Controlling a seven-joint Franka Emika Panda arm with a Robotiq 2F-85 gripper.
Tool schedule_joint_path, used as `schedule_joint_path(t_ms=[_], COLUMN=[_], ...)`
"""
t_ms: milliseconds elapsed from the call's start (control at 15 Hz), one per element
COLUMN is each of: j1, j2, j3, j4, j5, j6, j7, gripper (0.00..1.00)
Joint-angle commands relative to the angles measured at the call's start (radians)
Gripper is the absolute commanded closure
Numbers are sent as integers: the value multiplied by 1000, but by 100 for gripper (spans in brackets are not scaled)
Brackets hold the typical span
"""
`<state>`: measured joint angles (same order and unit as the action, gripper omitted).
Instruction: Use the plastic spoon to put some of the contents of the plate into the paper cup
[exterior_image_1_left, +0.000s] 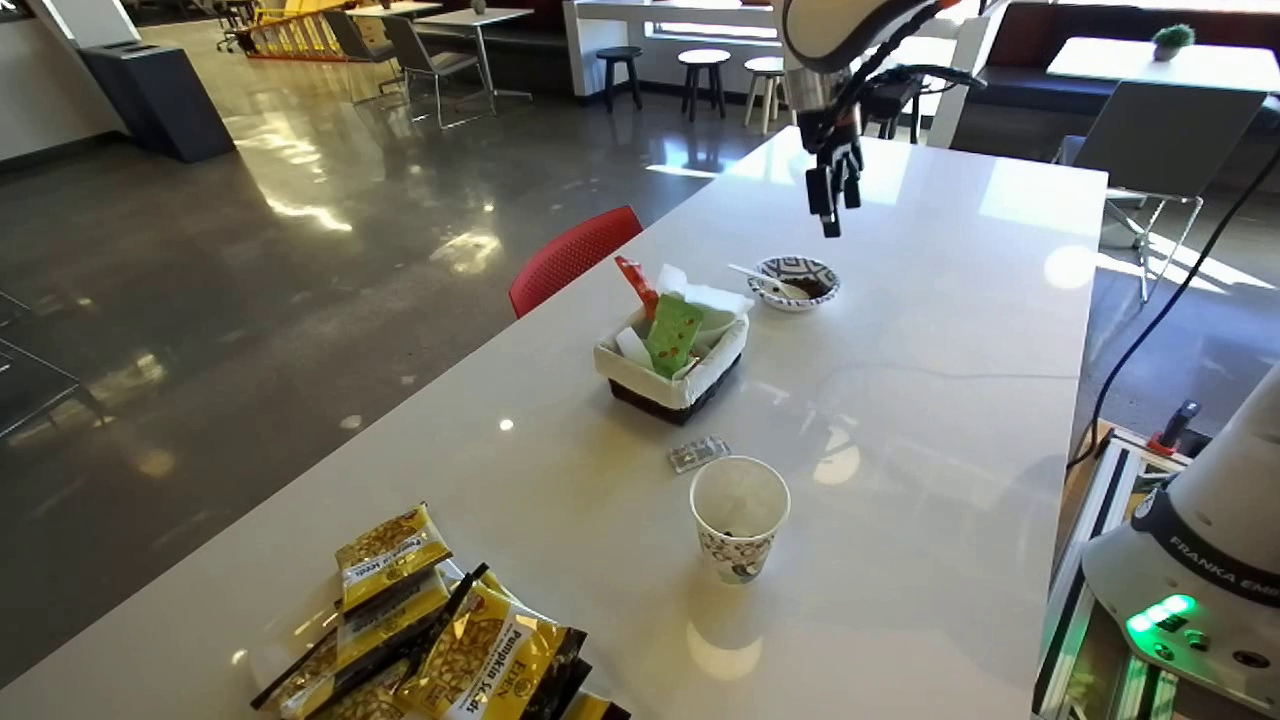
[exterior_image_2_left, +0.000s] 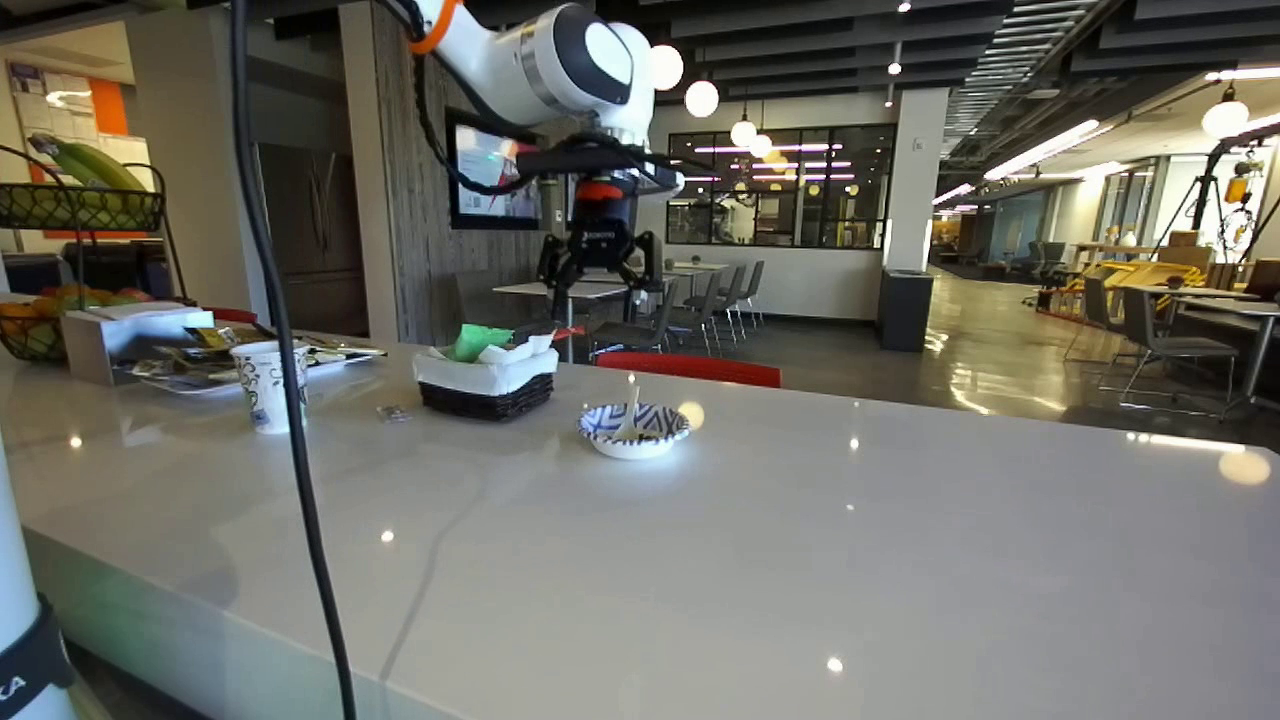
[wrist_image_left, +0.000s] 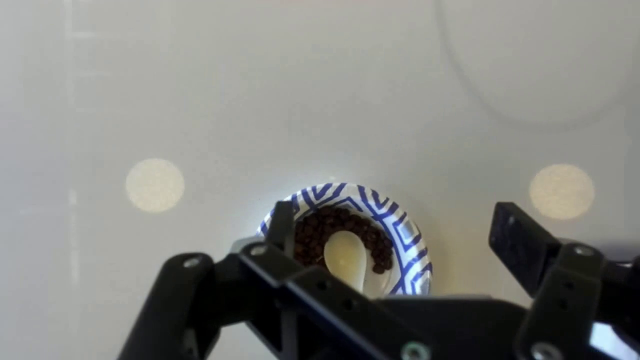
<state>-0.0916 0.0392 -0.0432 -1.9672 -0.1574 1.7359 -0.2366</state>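
I see black two-fingered gripper (wrist_image_left: 399, 231), jaws apart, hanging above round blue-and-white bowl (wrist_image_left: 411, 242); white plastic spoon (wrist_image_left: 345, 256) leans inside.

Counter (exterior_image_1_left: 930, 480) was smooth, high gloss — threw light back in bright spots. Toward the edge by the red chair (exterior_image_1_left: 577, 255) (perforated plastic) stood the basket (exterior_image_2_left: 485, 403): rough weave, cloth-looking liner (exterior_image_2_left: 480, 376). Packets (exterior_image_1_left: 490, 650) toward the same edge were shiny, crinkled film. Paper cup (exterior_image_1_left: 740, 518), farther in from that edge, looked matt. Bowl (wrist_image_left: 410, 245) had a slight papery sheen; spoon (wrist_image_left: 345, 257), smooth plastic. Gripper (wrist_image_left: 397, 233) looked matt — metal screw heads (wrist_image_left: 192, 262).
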Motion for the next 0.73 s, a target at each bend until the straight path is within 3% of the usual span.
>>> schedule_joint_path(t_ms=[0,67,133,667], j1=[26,29,26,32], j2=[-26,-28,-27,-28], j3=[4,5,0,2], j4=[83,102,72,101], j5=[53,58,34,45], j6=[-164,-189,-135,-170], j7=[193,251,159,236], gripper=[0,0,0,0])
